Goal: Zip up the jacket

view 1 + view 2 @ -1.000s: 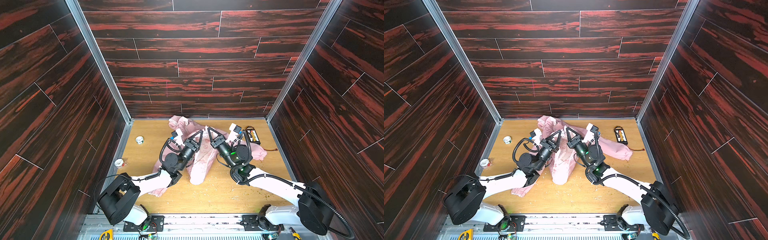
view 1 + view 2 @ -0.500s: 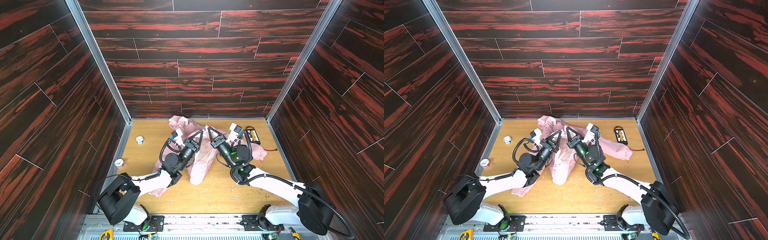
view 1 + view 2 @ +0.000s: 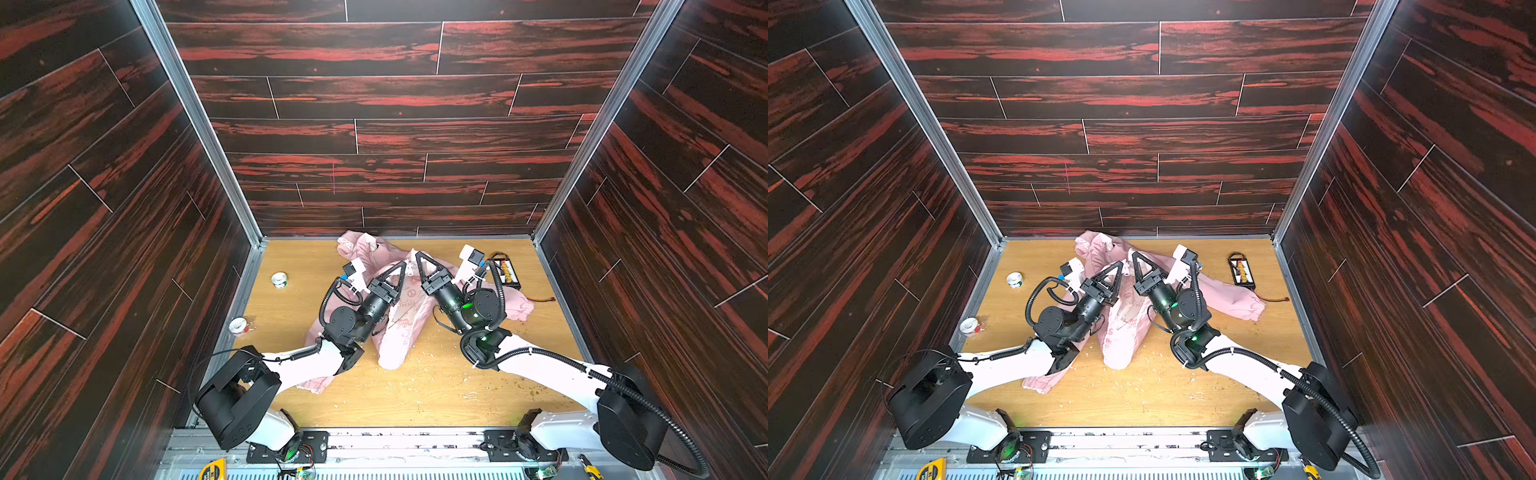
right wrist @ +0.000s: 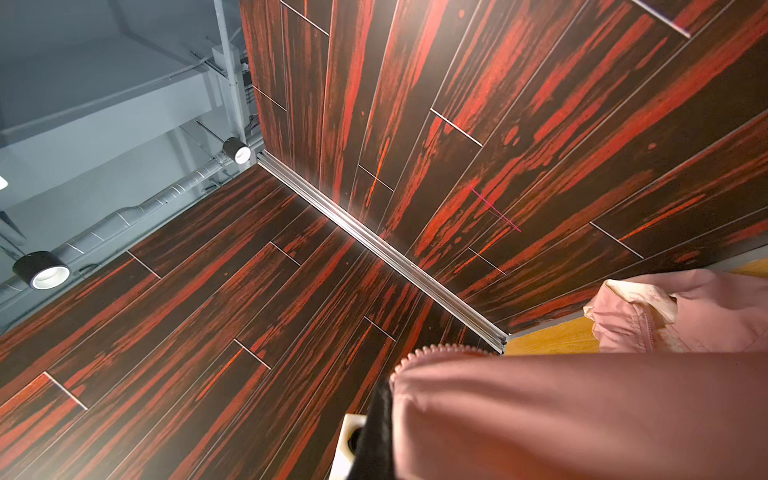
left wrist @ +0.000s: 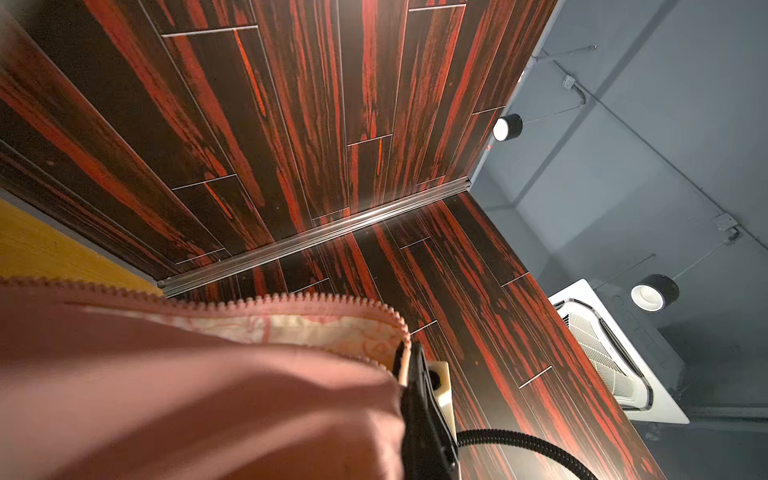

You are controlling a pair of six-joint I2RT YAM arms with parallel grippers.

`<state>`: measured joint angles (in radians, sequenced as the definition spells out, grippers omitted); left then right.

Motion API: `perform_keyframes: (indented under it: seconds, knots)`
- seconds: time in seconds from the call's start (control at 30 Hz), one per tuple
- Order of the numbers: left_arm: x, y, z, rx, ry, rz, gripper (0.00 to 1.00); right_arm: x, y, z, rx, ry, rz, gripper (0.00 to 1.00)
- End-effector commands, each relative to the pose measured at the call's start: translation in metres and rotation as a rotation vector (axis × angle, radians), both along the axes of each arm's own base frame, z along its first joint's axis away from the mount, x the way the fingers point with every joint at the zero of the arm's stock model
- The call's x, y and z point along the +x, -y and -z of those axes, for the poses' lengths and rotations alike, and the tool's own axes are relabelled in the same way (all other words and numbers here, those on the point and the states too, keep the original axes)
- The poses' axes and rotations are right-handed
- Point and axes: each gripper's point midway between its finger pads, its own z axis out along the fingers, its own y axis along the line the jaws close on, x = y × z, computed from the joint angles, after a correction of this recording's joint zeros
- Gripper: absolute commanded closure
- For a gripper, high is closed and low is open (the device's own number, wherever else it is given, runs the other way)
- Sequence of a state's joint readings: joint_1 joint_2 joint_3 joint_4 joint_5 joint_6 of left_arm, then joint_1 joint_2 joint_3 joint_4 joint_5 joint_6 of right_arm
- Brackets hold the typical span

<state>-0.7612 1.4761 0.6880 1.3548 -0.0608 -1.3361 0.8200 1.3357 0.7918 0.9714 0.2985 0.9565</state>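
Progress looks slight: the jacket point(image 3: 399, 328) lies bunched in the middle of the table point(image 3: 415, 395), its front lifted up. Left gripper point(image 3: 402, 266) and right gripper point(image 3: 419, 255) each pinch one toothed zipper edge point(image 5: 291, 297); the halves are unjoined, so meshing and zipping remain.

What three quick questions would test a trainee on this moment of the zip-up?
1. True or false: the left gripper hangs open above the jacket.
2. What does the right gripper pinch? A: a sleeve cuff. B: the toothed zipper edge. C: the hood.
3. How many small tape rolls lie on the left side of the table?

Key: 1 false, it is shut on the jacket's front edge; 2 B; 3 two.
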Motion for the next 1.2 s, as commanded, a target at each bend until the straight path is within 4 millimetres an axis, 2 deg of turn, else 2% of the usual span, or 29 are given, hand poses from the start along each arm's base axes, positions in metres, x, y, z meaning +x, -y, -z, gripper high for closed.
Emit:
perform_keyframes:
  seconds: [0.0,0.37,1.17]
  knots:
    - [-0.015,-0.011,-0.029,-0.070,0.068,0.008,1.00,-0.003,-0.005,-0.017,0.050,0.038,-0.020,1.00]
    - [-0.015,-0.011,-0.032,-0.073,0.076,0.008,1.00,-0.002,-0.006,-0.012,0.050,0.023,-0.024,1.00]
    - [-0.012,-0.010,-0.025,-0.075,0.053,0.013,1.00,-0.010,0.003,-0.024,0.045,0.079,0.008,1.00]
